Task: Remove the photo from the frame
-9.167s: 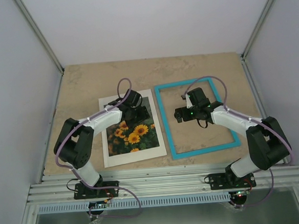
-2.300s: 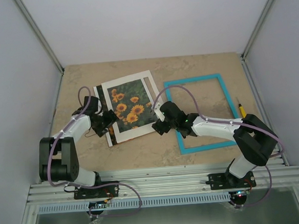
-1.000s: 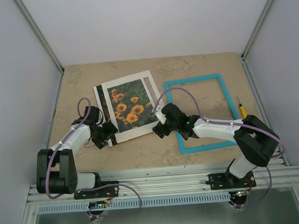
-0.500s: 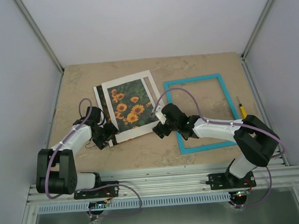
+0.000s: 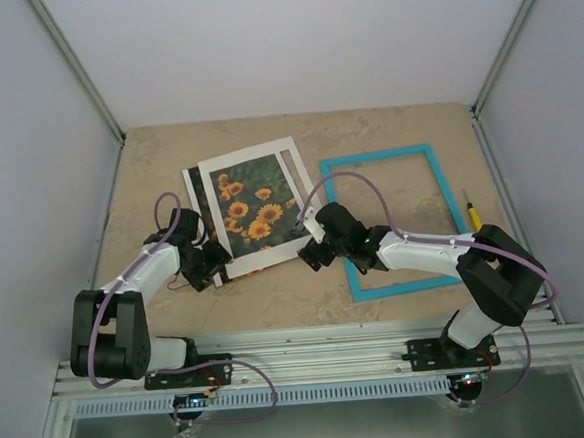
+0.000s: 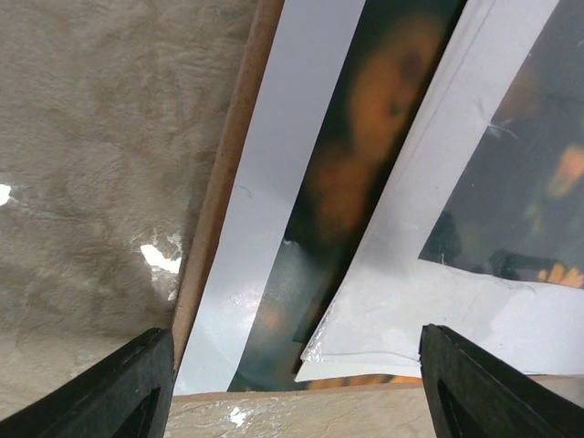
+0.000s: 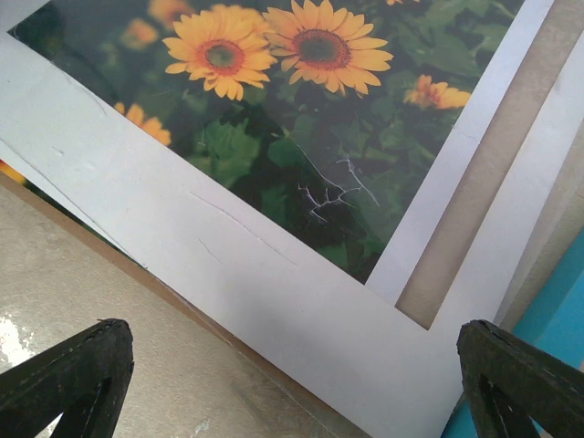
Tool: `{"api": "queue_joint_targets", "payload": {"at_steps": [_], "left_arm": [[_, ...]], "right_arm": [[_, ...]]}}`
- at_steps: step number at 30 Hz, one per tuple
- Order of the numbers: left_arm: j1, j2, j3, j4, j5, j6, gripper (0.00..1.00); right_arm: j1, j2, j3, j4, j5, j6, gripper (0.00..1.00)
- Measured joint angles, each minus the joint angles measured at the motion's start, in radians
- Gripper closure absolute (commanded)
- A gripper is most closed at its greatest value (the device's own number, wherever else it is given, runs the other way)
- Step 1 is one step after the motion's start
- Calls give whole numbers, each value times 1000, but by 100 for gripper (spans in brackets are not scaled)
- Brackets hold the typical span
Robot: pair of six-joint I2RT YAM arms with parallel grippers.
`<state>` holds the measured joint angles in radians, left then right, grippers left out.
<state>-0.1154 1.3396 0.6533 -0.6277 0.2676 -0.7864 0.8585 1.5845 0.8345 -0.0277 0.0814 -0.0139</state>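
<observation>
While both arms reach low over the worktop, the photo lies outside the frame, in a loose stack left of it. The frame lies flat, turquoise side up, and bare worktop shows through its opening. In the stack, a white mat sheet lies on top of the photo, and the sunflowers show through its window. The photo is shifted leftward under the mat, so a strip of print with its white edge pokes out along the mat's left side. In the left wrist view this strip is blurred, and the edge of a brown backing board shows beyond it, lowest in the stack. The left arm places its jaws at the near left corner of the stack. They stand wide apart and hold nothing, with that corner below the gap between them. The right arm crosses over the left rail of the frame, and its jaws sit at the near right corner of the stack. They are likewise spread and empty above the mat. In the right wrist view the turquoise rail lies just beside the mat's corner; contact cannot be determined. A small yellow-handled tool lies on the worktop to the right of the frame.
</observation>
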Motion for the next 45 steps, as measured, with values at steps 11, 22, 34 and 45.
{"api": "queue_joint_targets", "payload": {"at_steps": [11,22,34,45], "left_arm": [[-5,0,0,26,22,-15,26],[-5,23,41,27,19,-11,22],[-7,70,93,32,14,31,21],[-7,73,82,23,13,50,21]], "right_arm": [[0,0,0,2,-11,0,2],[-15,2,0,-3,20,41,2],[-38,2,0,-20,55,87,2],[-38,2,0,-32,55,98,2]]}}
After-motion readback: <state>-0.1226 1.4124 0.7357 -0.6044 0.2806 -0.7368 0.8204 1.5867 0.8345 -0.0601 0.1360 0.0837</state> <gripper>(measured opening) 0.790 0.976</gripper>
